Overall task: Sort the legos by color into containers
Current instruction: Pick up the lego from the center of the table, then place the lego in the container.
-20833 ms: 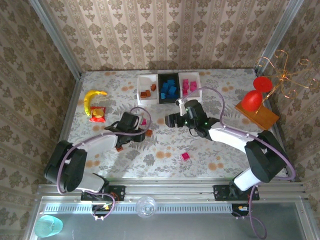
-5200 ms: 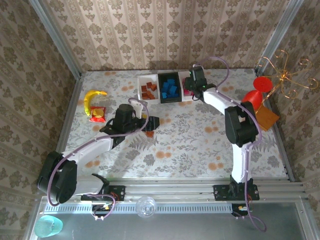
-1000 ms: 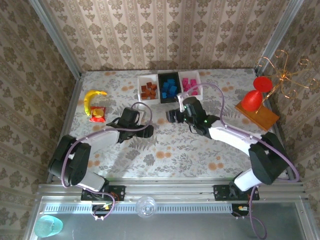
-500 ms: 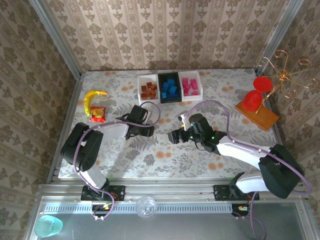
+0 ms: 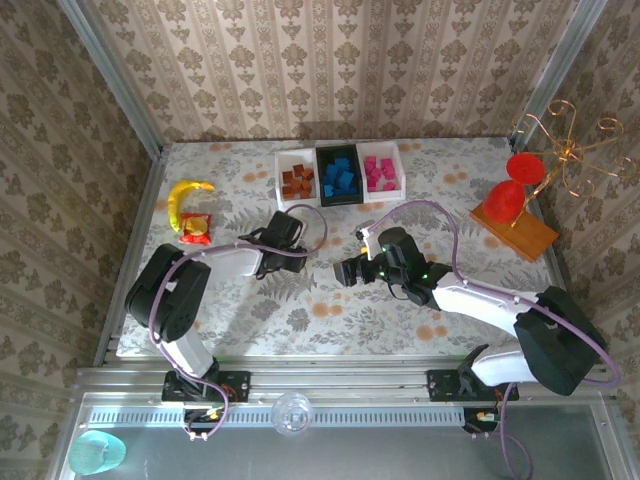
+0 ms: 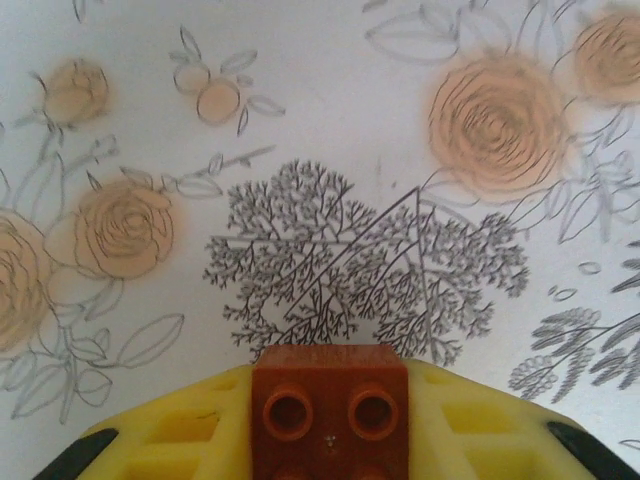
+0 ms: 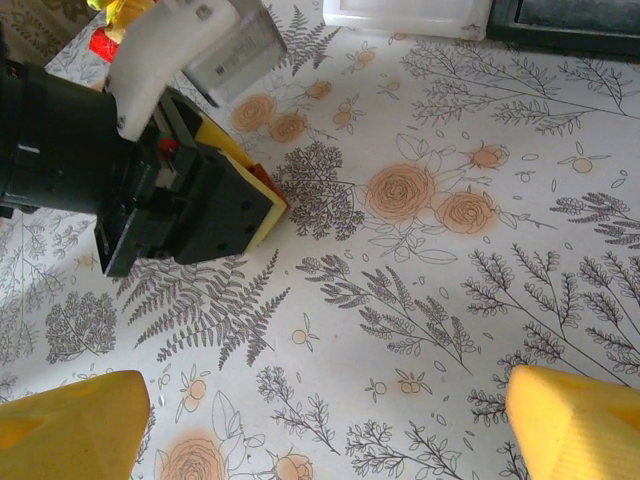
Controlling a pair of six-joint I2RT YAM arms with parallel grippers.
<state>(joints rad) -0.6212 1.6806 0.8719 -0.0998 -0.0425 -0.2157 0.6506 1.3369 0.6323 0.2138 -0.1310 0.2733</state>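
Note:
A brown-orange lego (image 6: 330, 405) sits studs-up between the yellow fingers (image 6: 170, 430) of my left gripper (image 5: 296, 256), which is shut on it just above the floral tablecloth. The right wrist view catches that left gripper (image 7: 268, 195) from the side. My right gripper (image 5: 346, 272) hovers open over bare cloth right of it, its yellow fingertips (image 7: 75, 420) far apart. The containers stand at the back: a white tray (image 5: 283, 160) with brown legos, a black tray (image 5: 322, 190) with blue ones, a white tray (image 5: 398, 170) with pink ones.
A yellow banana (image 5: 185, 195) and a red-and-yellow square toy (image 5: 195, 230) lie at the left. An orange board (image 5: 535, 238) with a red object (image 5: 503, 202) and a wire stand (image 5: 570, 150) occupy the right edge. Patterned walls enclose the table.
The right arm pulled back from near the trays toward the table's middle and nearer me. The left gripper, now holding the brown lego, shifted slightly toward the trays.

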